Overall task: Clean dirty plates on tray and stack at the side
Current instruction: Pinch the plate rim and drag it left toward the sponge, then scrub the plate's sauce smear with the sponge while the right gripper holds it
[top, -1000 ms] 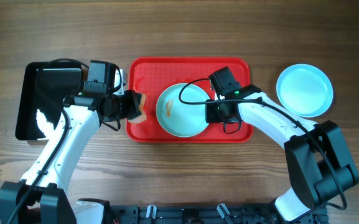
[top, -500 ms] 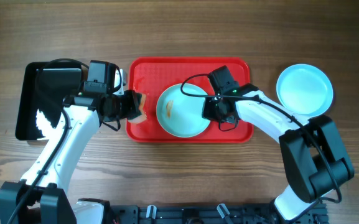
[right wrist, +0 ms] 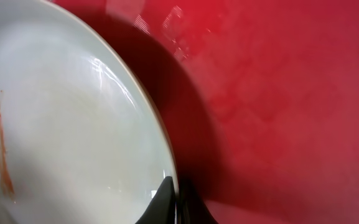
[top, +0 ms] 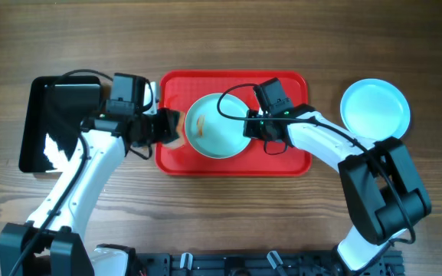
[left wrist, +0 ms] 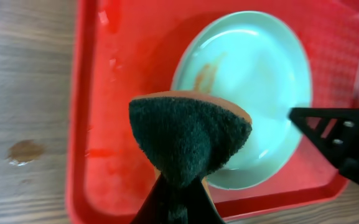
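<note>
As R arm [top: 324,139] bends over tray [top: 182,84], fingers [right wrist: 160,208] pinch plate [top: 213,126].

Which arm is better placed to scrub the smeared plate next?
Left: the left gripper holds the sponge right beside the plate, while the right gripper pinches its rim.

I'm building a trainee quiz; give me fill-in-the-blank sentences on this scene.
The left tool holds a ____. The right tool pinches the smeared plate's ____. The tray under that plate is ____. The clean plate lies on the ____.
Missing: sponge; rim; red; table.
</note>
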Robot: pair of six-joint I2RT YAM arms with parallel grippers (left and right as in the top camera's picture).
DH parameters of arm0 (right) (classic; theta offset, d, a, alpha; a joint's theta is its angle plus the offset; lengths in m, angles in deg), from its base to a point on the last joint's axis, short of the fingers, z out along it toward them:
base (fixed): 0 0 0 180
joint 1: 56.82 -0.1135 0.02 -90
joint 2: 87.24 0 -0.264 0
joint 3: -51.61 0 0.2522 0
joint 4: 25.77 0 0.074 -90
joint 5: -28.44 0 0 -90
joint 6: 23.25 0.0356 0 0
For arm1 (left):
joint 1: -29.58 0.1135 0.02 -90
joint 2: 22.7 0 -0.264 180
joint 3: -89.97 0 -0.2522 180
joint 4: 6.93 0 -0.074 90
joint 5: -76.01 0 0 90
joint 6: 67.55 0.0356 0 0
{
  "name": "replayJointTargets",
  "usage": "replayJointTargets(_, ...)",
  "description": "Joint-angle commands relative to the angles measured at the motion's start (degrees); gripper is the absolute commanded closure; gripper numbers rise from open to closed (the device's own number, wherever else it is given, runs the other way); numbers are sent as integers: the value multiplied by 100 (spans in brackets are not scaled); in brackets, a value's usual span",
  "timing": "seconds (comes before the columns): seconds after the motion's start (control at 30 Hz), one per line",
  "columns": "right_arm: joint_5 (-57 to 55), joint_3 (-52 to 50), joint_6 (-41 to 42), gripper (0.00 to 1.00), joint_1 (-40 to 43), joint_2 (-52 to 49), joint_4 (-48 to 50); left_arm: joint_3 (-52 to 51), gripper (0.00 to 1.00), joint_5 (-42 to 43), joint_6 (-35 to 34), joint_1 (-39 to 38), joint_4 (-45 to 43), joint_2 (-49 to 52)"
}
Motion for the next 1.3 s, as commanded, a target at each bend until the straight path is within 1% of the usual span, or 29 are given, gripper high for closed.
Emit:
replayJointTargets(0.0, -114, -57, 83, 96, -92, -302, 79, -11, 96, 184, -240, -330, -334, 81)
replayJointTargets(0.17, -116, -57, 118, 96, -319, -533, 192, -11, 96, -164, -304, -828, -761, 358)
replayJointTargets(0.33, -278, -57, 590, 96, -424, -638, 212, -11, 96, -608, -302, -1154, -1014, 839)
replayJointTargets(0.57, -313, -57, 645, 96, -424, -638, 186, -11, 96, -614, -452, -1191, -1453, 1346)
replayJointTargets(0.7, -334, -57, 649, 96, -424, -638, 184, -11, 96, -612, -463, -1191, -1646, 1392)
replayJointTargets(0.8, -334, -57, 688, 96, -424, -638, 184, -11, 96, -612, -614, -1198, -1714, 1394)
replayJointTargets(1.13, -433, -57, 789, 96, -424, -638, 133, -11, 96, -616, -621, -1432, -2273, 1849)
replayJointTargets(1.27, -509, -57, 798, 96, -424, -638, 74, -11, 96, -654, -621, -1427, -2328, 2028)
